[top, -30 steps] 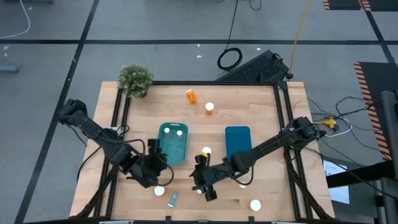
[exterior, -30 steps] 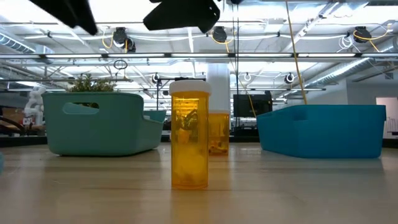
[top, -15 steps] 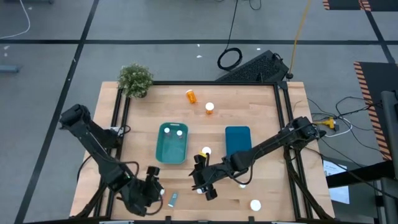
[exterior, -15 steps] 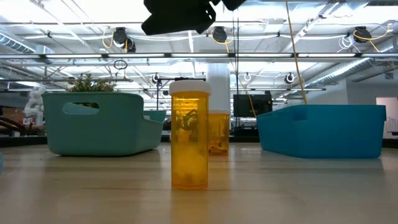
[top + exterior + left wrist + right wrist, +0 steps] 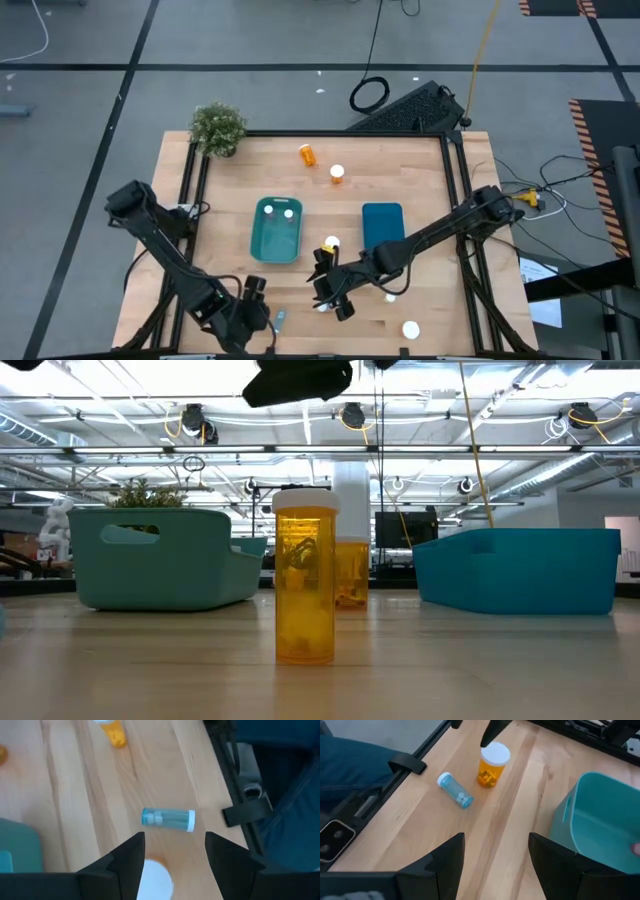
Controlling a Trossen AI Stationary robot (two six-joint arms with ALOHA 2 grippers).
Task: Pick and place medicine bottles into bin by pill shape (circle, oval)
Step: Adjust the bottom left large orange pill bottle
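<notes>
Both grippers low, jaws apart

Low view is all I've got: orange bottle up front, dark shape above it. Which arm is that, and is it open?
Observer: Probably the right gripper. The high view puts it near the front middle of the table, and its wrist view shows its fingers open and empty.
Operator: And the left?
Observer: The left gripper is at the front left, open, with a white bottle cap showing between its fingers.
Operator: Anything tipped over?
Observer: A blue bottle lies on its side just ahead of the left gripper.
</notes>
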